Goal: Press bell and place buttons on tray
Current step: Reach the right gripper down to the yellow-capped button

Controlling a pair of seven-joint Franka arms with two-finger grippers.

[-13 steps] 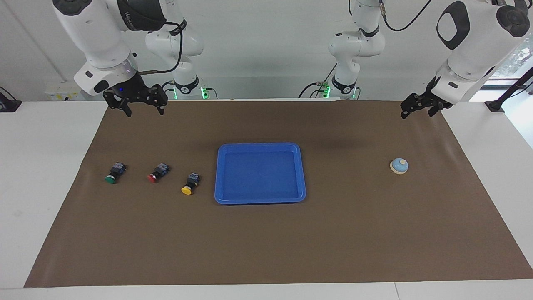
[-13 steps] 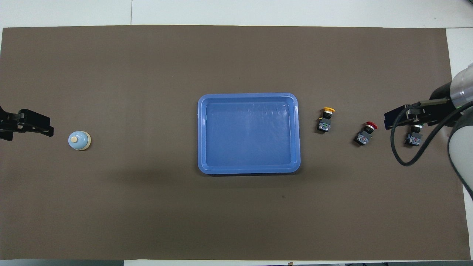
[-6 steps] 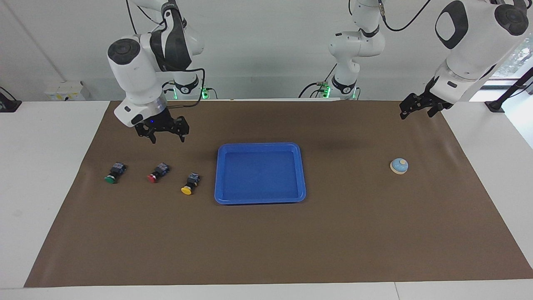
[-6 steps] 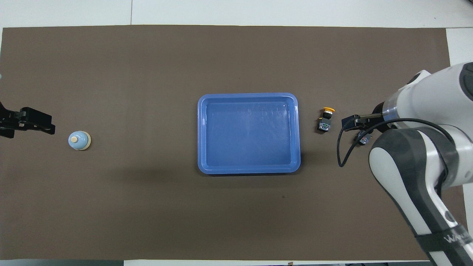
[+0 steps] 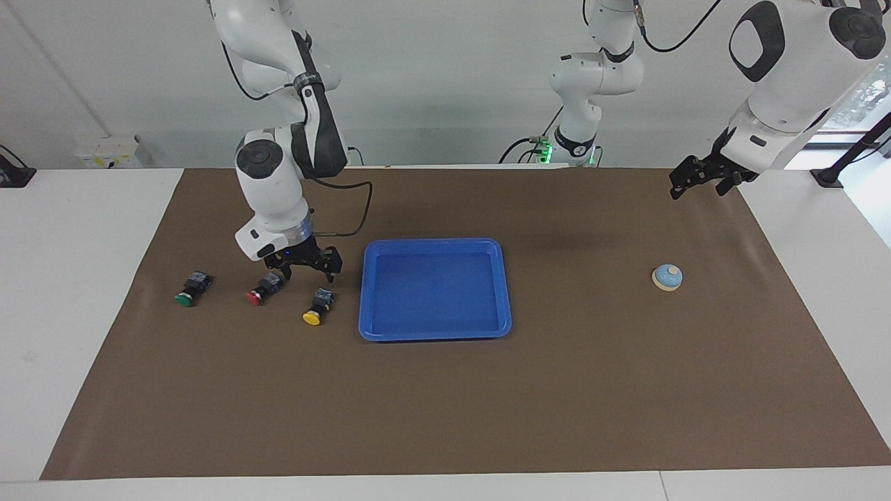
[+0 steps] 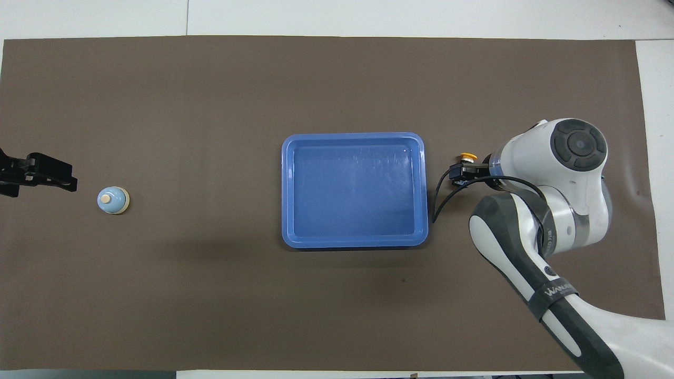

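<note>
Right end effector, open and empty, hangs over the yellow button beside the tray. Off-centre descent may topple it. Left end effector, state unclear, waits.

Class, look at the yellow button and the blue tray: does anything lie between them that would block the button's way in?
Nothing visible does. The yellow button sits beside the tray with bare mat between. The right hand hangs just above that button, open.

Bright, even light from above; a soft shadow on the brown mat, faint glare in the tray.
</note>
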